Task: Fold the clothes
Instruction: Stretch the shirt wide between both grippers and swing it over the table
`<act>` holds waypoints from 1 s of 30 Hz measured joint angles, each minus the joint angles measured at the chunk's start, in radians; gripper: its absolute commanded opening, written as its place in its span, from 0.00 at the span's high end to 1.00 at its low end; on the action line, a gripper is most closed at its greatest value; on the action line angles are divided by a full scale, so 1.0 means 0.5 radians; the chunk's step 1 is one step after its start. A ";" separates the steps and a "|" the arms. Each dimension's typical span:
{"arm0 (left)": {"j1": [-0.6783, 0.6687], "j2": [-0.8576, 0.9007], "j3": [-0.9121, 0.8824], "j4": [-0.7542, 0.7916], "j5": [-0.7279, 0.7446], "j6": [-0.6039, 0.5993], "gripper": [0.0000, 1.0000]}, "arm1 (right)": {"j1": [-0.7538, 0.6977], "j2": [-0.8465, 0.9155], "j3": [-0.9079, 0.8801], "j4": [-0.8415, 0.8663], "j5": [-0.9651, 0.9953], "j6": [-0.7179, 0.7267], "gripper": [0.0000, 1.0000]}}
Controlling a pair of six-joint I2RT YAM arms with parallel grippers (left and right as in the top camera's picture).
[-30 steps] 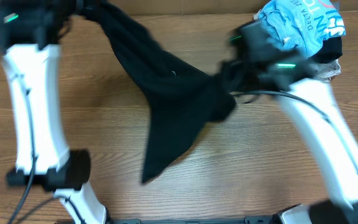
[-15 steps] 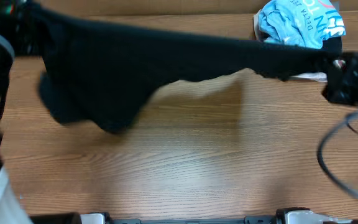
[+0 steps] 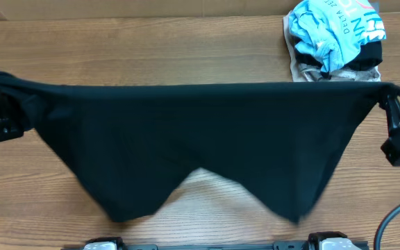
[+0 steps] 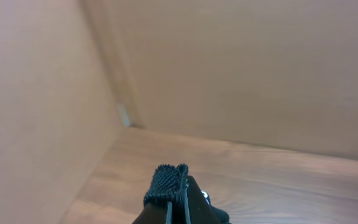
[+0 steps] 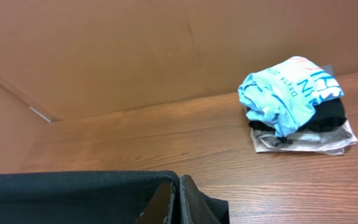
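The clothes [image 3: 200, 139], a black shirt, hang stretched in a wide band across the table, with two points drooping toward the front edge. At the far left my left gripper [image 3: 14, 94] is shut on one end of its top edge. At the far right my right gripper [image 3: 384, 97] is shut on the other end. The left wrist view shows a small fold of black knit [image 4: 169, 180] pinched in the left gripper [image 4: 178, 198]. Black fabric [image 5: 73, 196] runs leftward from the closed right gripper [image 5: 178, 190] in the right wrist view.
A stack of folded garments sits at the back right of the wooden table [image 3: 186, 48], with a light blue tee [image 3: 335, 31] on top, also seen in the right wrist view as the blue tee [image 5: 288, 87]. Brown walls rise behind the table.
The arms have swung apart to the table's left and right sides. The shirt, bunched and dangling a second ago, is now pulled out wide and taut between them.
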 measured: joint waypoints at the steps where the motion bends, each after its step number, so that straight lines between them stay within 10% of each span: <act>1: -0.002 0.004 0.000 -0.014 -0.064 -0.006 0.96 | 0.000 -0.011 -0.015 -0.001 -0.016 0.001 0.96; 17: -0.004 0.062 0.000 -0.066 -0.475 -0.097 0.96 | 0.002 0.058 -0.768 0.020 -0.168 0.002 0.96; 30: -0.004 -0.060 0.005 0.027 -0.479 -0.127 0.96 | 0.003 -0.131 -0.323 0.011 -0.128 -0.021 0.96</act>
